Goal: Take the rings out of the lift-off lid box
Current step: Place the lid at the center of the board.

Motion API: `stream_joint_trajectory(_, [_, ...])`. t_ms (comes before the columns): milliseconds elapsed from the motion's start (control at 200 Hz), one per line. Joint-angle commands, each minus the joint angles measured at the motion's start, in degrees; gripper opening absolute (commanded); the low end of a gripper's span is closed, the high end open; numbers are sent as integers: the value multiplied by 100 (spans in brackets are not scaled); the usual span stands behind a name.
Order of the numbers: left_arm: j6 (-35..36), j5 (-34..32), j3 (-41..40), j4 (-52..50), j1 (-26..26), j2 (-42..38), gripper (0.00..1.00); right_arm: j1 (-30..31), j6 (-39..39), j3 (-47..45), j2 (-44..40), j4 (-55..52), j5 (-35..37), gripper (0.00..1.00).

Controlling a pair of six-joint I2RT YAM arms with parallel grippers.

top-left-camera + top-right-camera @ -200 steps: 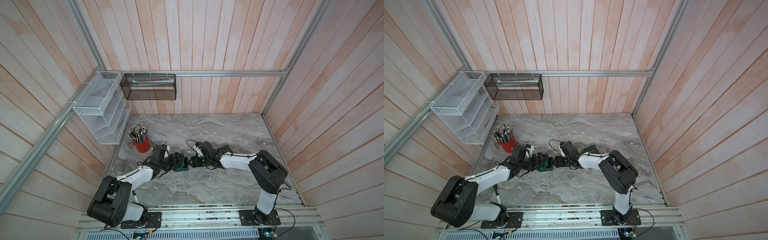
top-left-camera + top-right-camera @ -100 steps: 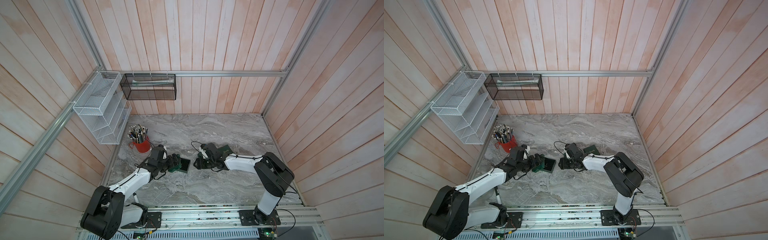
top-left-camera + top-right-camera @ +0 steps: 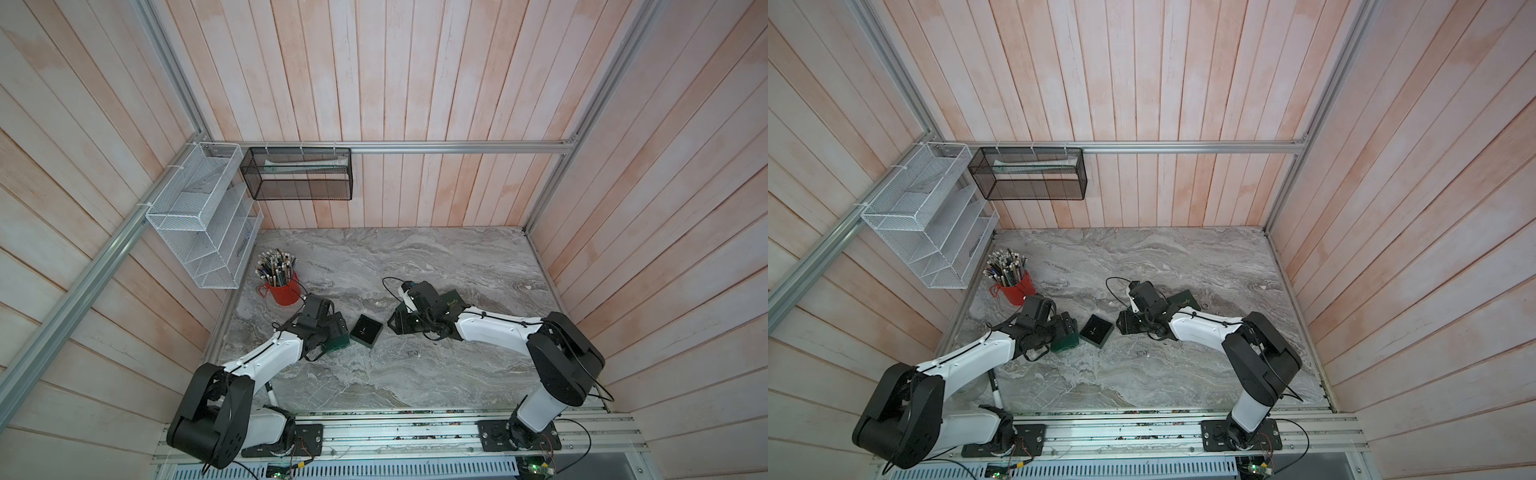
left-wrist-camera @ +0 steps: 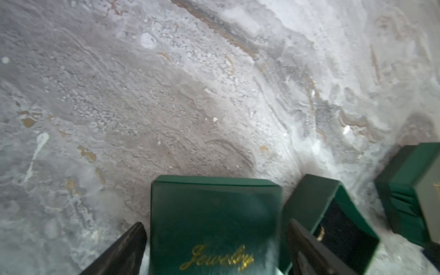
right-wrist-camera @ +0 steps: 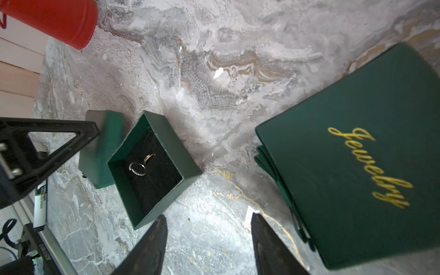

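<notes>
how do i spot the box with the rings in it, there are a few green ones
On the marble tabletop, look midway between the left gripper and the right gripper. The open box lies there. The lid and the other box beside it show gold lettering; only it shows black lining and the rings.

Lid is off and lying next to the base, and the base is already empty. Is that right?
Not quite. The lid is off and lies next to the base, but the base is not empty. The right wrist view shows two rings still on its black lining, so nothing has been taken out yet.
</notes>
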Motion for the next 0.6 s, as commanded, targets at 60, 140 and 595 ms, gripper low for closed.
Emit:
stream_joint_trajectory(60, [245,-59,118,200,200,423,95,112,-160,455,207,-252,172,57])
stream_joint_trajectory(140, [329,92,143,305,334,670,96,161,-194,625,308,-267,183,57])
stream_joint_trajectory(595, [422,227,223,3,423,-196,100,334,-420,1172,768,-442,131,56])
